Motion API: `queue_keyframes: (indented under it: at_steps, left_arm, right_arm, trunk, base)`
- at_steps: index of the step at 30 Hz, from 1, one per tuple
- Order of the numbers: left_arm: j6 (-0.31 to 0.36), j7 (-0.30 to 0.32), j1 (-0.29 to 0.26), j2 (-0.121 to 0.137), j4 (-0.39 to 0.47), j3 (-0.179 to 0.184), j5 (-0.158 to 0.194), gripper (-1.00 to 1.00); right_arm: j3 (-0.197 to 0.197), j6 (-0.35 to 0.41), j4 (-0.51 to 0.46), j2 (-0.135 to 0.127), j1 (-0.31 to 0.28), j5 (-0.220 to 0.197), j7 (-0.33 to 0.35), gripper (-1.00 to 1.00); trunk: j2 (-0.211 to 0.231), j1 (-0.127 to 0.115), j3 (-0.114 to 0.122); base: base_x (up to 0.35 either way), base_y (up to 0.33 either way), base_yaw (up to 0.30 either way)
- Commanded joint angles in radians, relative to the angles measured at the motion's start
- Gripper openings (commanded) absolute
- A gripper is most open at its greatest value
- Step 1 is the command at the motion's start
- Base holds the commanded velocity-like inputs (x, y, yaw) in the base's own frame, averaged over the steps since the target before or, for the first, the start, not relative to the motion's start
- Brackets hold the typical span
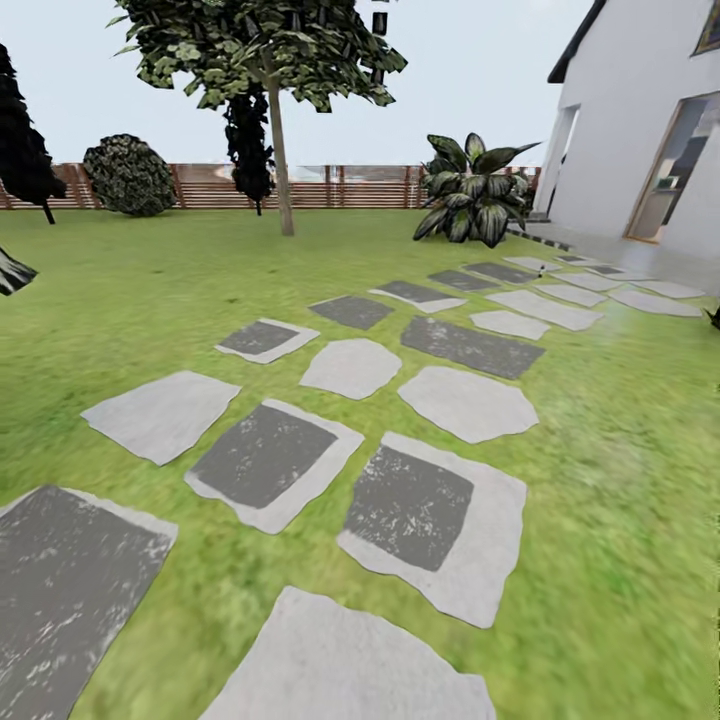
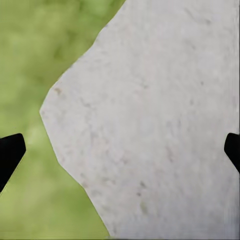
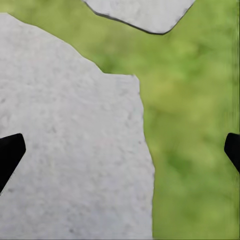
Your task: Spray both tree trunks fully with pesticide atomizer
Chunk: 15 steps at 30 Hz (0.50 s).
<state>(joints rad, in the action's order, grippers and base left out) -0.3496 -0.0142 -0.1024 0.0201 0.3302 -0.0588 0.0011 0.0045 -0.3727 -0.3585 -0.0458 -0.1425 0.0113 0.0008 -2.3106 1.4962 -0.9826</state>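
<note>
Green lawn (image 1: pixel 120 300) is spreading out ahead of us in the head view, and a path of flat stepping stones (image 1: pixel 440 515) is running across it from the near left toward the far right, some slabs pale grey and some carrying dark patches. Along the far edge of the grass a brown slatted fence (image 1: pixel 350 187) is closing off the garden, and at the right a white house (image 1: pixel 640 130) is standing with a tall glazed opening in its wall. Near the fence we are seeing a thin-trunked small tree (image 1: pixel 280 150) with dense foliage, a round bush (image 1: pixel 128 176) to its left, and a broad-leaved plant (image 1: pixel 475 195) to its right, close to the house corner. We are not making out any thick bare trunks or the atomizer from where we are standing, so we cannot say where they are lying. Under our left wrist, the left gripper (image 2: pixel 120 150) is hanging over a pale stone slab (image 2: pixel 155 125) and the grass beside it, its two dark fingertips (image 2: pixel 10 152) sitting far apart at the picture's edges with nothing between them. Our right gripper (image 3: pixel 120 150) is likewise spread wide and holding nothing, over another pale slab (image 3: pixel 65 160) bordered by grass, with a second stone (image 3: pixel 142 12) lying just beyond a strip of green.
</note>
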Motion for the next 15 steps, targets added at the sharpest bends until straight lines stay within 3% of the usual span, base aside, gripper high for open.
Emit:
queue_keyframes:
  at_steps: [1, 10, 15]
  left_arm:
    - [-0.003, -0.001, 0.0, 0.0, 0.0, -0.001, 0.0, 1.0]
    - [-0.003, -0.001, 0.0, 0.0, 0.0, -0.001, 0.0, 1.0]
    - [-0.003, -0.001, 0.0, 0.0, 0.0, -0.001, 0.0, 1.0]
  right_arm:
    - [0.0, -0.003, 0.001, 0.0, 0.0, 0.001, 0.0, 1.0]
    - [0.0, -0.003, 0.002, 0.0, -0.001, 0.001, 0.0, 1.0]
    - [0.0, -0.003, 0.001, 0.0, -0.001, 0.001, 0.0, 1.0]
  trunk:
    - [0.0, 0.0, -0.001]
    - [0.0, 0.0, -0.001]
    - [0.0, 0.0, -0.001]
  base:
    - [0.339, 0.0, -0.239]
    - [0.339, 0.0, -0.228]
    - [0.339, 0.0, -0.075]
